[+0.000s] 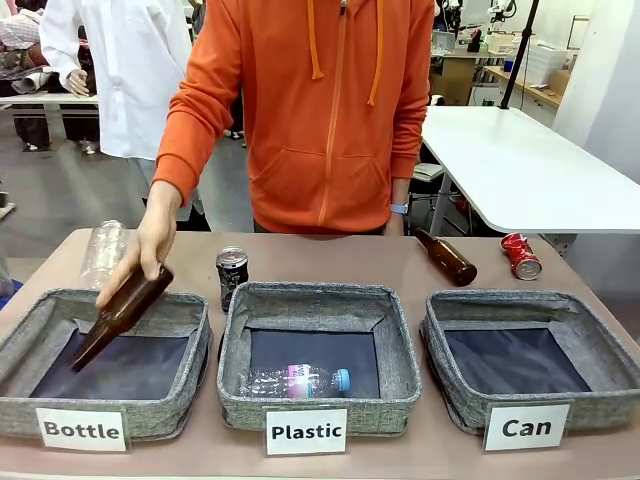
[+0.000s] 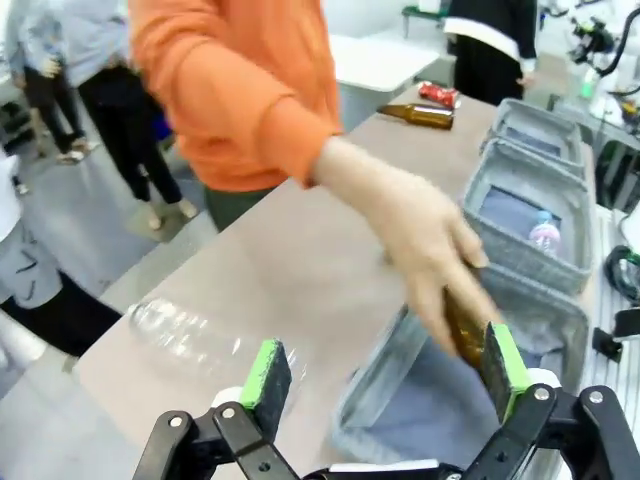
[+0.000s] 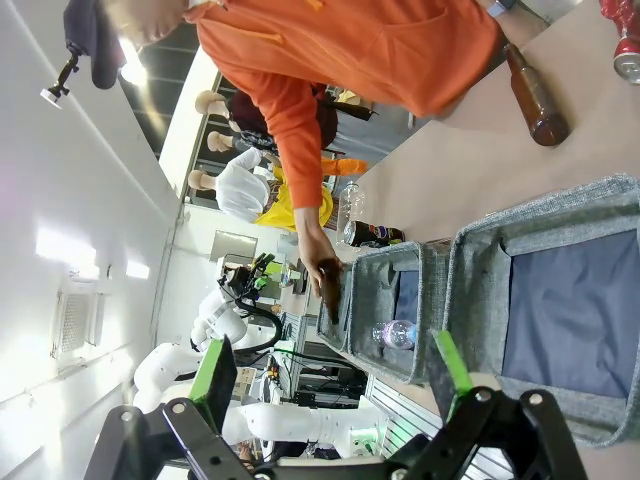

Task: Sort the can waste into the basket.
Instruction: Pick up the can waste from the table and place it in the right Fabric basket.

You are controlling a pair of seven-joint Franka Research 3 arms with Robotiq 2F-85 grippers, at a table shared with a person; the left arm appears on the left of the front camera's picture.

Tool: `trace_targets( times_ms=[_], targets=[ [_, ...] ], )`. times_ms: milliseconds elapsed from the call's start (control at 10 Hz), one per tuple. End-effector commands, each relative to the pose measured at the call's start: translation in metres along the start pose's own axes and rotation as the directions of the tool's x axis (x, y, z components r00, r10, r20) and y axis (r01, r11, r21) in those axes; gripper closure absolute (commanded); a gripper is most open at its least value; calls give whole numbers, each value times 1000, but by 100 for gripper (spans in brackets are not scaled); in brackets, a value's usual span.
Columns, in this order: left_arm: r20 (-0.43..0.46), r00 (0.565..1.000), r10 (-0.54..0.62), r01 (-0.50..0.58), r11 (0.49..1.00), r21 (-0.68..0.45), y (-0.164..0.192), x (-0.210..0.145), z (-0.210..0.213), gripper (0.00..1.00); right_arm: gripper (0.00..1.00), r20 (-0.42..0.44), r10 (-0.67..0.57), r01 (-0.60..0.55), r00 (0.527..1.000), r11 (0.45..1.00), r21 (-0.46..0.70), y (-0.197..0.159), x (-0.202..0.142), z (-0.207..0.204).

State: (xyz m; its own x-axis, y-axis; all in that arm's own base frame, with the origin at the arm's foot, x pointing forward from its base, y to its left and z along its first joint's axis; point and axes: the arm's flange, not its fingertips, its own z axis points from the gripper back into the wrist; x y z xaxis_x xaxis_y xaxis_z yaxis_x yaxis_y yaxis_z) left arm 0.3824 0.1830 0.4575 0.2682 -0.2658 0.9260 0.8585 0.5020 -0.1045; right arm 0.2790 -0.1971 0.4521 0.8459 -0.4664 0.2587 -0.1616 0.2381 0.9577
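Observation:
A black can (image 1: 232, 272) with a silver top stands upright behind the "Plastic" basket. A crushed red can (image 1: 521, 256) lies at the far right of the table, behind the grey basket (image 1: 445, 345) signed "Can", whose dark inside holds nothing. In the right wrist view that basket (image 3: 480, 262) lies just beyond my open right gripper (image 3: 332, 370), with the red can (image 3: 625, 40) and the black can (image 3: 375, 234) farther off. My left gripper (image 2: 385, 375) is open above the "Bottle" basket's end of the table. The red can (image 2: 438, 94) shows far off.
A person in an orange hoodie lowers a brown bottle (image 1: 120, 315) by hand (image 1: 150, 240) into the "Bottle" basket (image 1: 25, 335). Another brown bottle (image 1: 447, 258) lies near the red can. A clear plastic bottle (image 1: 103, 252) lies far left; one (image 1: 300, 381) lies in the "Plastic" basket (image 1: 232, 350).

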Motion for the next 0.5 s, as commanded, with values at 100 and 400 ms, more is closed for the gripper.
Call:
trace_targets(
  times_ms=[100,400],
  targets=[
    [39,999,-20,14,989,145,-20,-48,87,0,0,19,26,-27,999,999,26,1,3,-1],
    [130,991,18,-44,978,205,-26,-75,104,0,0,19,26,-27,999,999,26,1,3,-1]
  ],
)
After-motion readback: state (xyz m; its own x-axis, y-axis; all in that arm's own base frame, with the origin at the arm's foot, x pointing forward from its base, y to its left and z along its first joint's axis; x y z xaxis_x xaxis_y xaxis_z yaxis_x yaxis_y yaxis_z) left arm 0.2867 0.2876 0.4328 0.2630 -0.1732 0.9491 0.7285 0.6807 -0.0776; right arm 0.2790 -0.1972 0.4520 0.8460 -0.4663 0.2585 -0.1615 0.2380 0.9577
